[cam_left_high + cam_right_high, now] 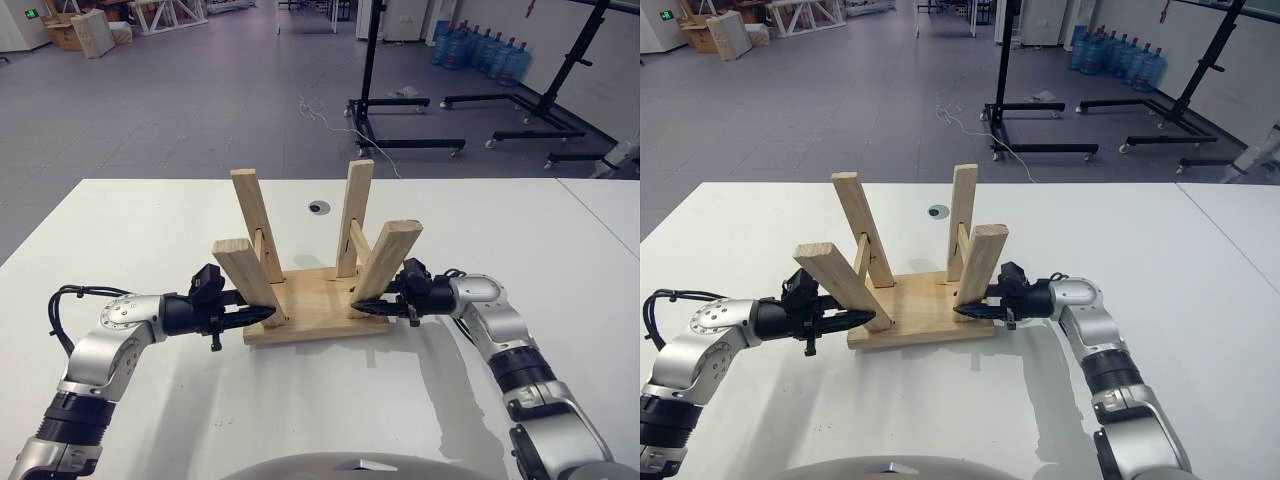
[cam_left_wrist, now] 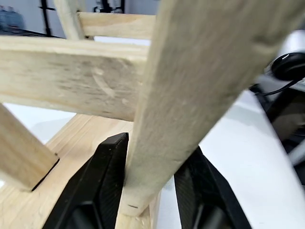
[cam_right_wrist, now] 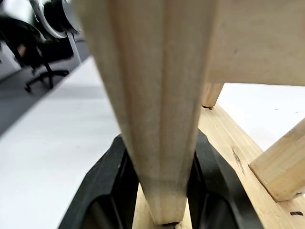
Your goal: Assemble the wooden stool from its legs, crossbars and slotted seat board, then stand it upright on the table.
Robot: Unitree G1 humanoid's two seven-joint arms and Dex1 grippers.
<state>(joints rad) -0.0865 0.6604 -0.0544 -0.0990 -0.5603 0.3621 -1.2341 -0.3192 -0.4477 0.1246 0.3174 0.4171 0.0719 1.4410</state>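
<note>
Upside down near the middle of the surface [image 1: 150, 230]: the stool, its seat board [image 1: 310, 324] lying flat and four legs pointing up and splaying outward. Sits well apart from every edge, closest to the front one.

Low on the left side, left gripper [image 1: 268, 314] clamped on the near-left leg [image 1: 243, 272] at its foot, just above the seat board. Black fingers [image 2: 102, 176] pressed to either side of the wood, with a crossbar [image 2: 66, 78] just behind.

Low on the right side, right gripper [image 1: 360, 308] clamped likewise on the foot of the near-right leg [image 1: 387, 255], fingers [image 3: 110, 183] hugging both faces.

Behind these, toward the far edge: far-left leg [image 1: 256, 222] and far-right leg [image 1: 353, 212], untouched.

Just beyond the stool, a round grommet [image 1: 319, 207] set into the surface.

Past the far edge, on the floor: black wheeled stands [image 1: 400, 110] and blue water bottles [image 1: 480, 50], well apart from the stool.

Along the right edge, a neighbouring tabletop [image 1: 610, 210].
</note>
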